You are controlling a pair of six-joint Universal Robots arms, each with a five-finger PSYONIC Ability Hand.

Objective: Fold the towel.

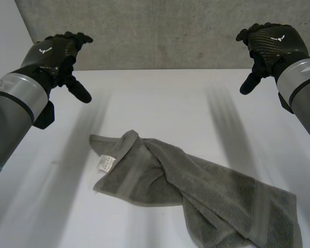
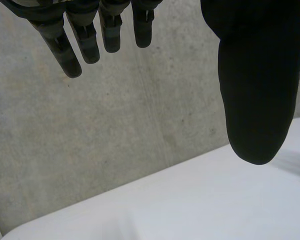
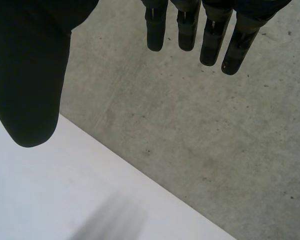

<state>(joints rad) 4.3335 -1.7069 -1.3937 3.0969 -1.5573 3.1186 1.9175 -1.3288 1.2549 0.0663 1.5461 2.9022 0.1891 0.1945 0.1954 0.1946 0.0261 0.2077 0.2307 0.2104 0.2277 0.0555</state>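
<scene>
A grey towel (image 1: 196,191) lies crumpled and twisted on the white table (image 1: 160,98), stretching from the middle toward the near right, with a small white label (image 1: 105,163) near its left end. My left hand (image 1: 54,54) hovers high over the far left of the table, open and empty, well away from the towel. My right hand (image 1: 268,44) hovers high at the far right, also open and empty. In the left wrist view my left hand's fingers (image 2: 80,40) hang straight before the wall. In the right wrist view my right hand's fingers (image 3: 210,35) hang straight too.
A grey concrete wall (image 1: 170,31) rises just behind the table's far edge. Bare white tabletop lies all around the towel, to its left, behind it and to its right.
</scene>
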